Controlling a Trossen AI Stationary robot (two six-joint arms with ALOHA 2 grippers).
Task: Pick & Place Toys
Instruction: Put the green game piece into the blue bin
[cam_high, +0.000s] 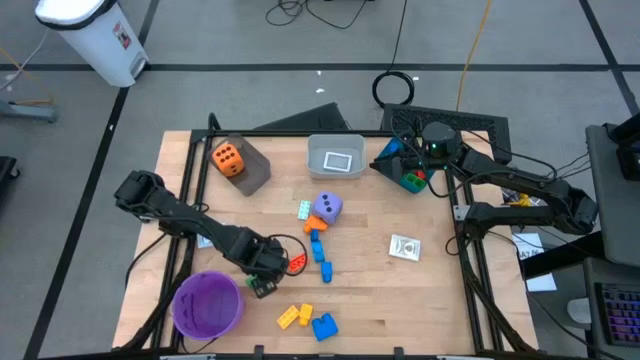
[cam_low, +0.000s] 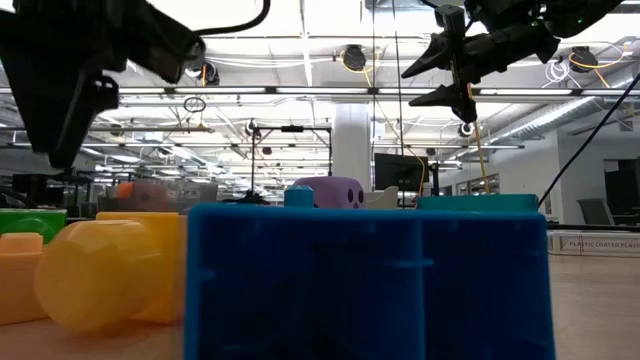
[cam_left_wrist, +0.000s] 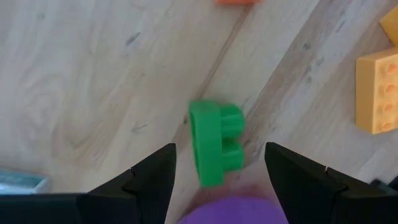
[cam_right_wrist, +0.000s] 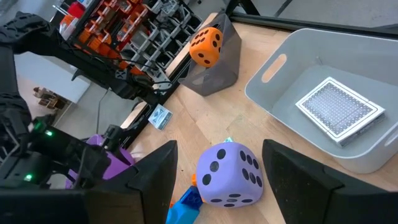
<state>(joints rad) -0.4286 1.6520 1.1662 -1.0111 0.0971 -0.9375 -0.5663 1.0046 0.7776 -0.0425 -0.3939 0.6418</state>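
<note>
Left gripper poised over a green brick, right gripper raised at the back of the table.

The left gripper sits low beside the purple bowl, its fingers parted with nothing between them; a green brick lies on the table just ahead of the fingertips, centred on the gap and untouched, and a yellow brick lies off to one side. Toward the middle, the purple die rests among small blue and orange bricks, with the orange die in the tilted grey bin and a whitish card lying apart. The right gripper hangs high near the teal bin, fingers apparently apart and empty, though the low view shows them only in silhouette; the purple die lies ahead of them, between the fingertips.
</note>
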